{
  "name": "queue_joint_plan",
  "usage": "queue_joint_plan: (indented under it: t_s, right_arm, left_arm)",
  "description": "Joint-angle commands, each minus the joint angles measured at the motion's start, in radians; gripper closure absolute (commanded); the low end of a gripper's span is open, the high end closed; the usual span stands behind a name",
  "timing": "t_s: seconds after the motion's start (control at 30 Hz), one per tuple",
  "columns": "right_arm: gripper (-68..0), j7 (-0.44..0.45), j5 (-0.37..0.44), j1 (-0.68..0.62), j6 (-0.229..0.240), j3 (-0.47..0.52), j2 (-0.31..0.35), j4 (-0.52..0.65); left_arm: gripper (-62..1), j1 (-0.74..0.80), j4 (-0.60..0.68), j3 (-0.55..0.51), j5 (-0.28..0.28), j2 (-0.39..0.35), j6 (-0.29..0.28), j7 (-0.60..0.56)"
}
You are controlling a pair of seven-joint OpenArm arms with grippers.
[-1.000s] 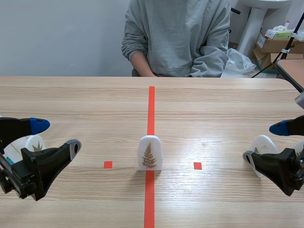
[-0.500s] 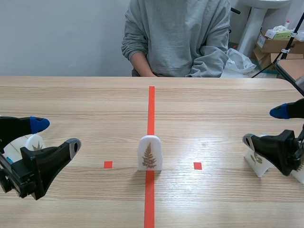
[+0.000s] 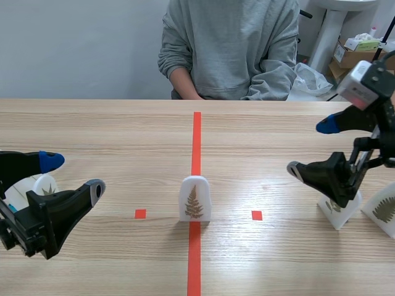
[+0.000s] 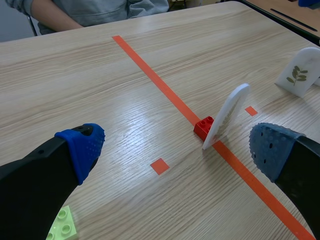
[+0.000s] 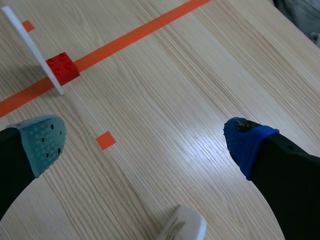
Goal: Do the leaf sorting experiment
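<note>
A white card with a brown fern leaf (image 3: 194, 199) stands on the orange-red centre line, propped by a red brick (image 4: 204, 126). In the right wrist view the same card (image 5: 30, 47) shows edge-on with the red brick (image 5: 62, 67) behind it. My left gripper (image 3: 74, 174) hovers open at the near left, next to a white leaf card (image 3: 38, 187). My right gripper (image 3: 310, 147) is open and raised at the right, above and left of two leaf cards (image 3: 338, 213) (image 3: 382, 209). Neither gripper holds anything.
A person in a grey sweatshirt (image 3: 231, 46) sits across the table. A green brick (image 4: 62, 227) lies under my left gripper (image 4: 176, 150). A card with a green leaf sprig (image 4: 298, 75) stands to the right of the centre card. The top of a white card (image 5: 185, 222) lies below my right gripper (image 5: 145, 140).
My right gripper has risen and swung inward toward the centre, uncovering the two cards at the right. The left arm and the centre card have stayed put.
</note>
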Motion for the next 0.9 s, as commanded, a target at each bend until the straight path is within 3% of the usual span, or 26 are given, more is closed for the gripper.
queue_joint_plan:
  t_s: [0.0, 0.27, 0.63, 0.87]
  right_arm:
    - [-67.9, 0.014, -0.009, 0.044, -0.002, -0.024, 0.015, -0.01]
    - [-67.9, 0.023, -0.065, 0.189, -0.002, -0.237, -0.012, -0.097]
    - [-67.9, 0.064, -0.194, 0.372, -0.002, -0.513, -0.154, -0.219]
    - [-67.9, 0.079, -0.274, 0.422, -0.014, -0.614, -0.237, -0.278]
  left_arm:
    - [-62.3, 0.0, 0.007, -0.002, -0.007, 0.009, -0.003, -0.014]
    - [-62.3, 0.0, 0.007, -0.002, -0.005, 0.027, 0.0, -0.014]
    - [-62.3, 0.0, 0.007, -0.002, -0.003, 0.027, 0.012, -0.014]
    - [-62.3, 0.0, 0.007, -0.002, -0.004, 0.027, 0.012, -0.018]
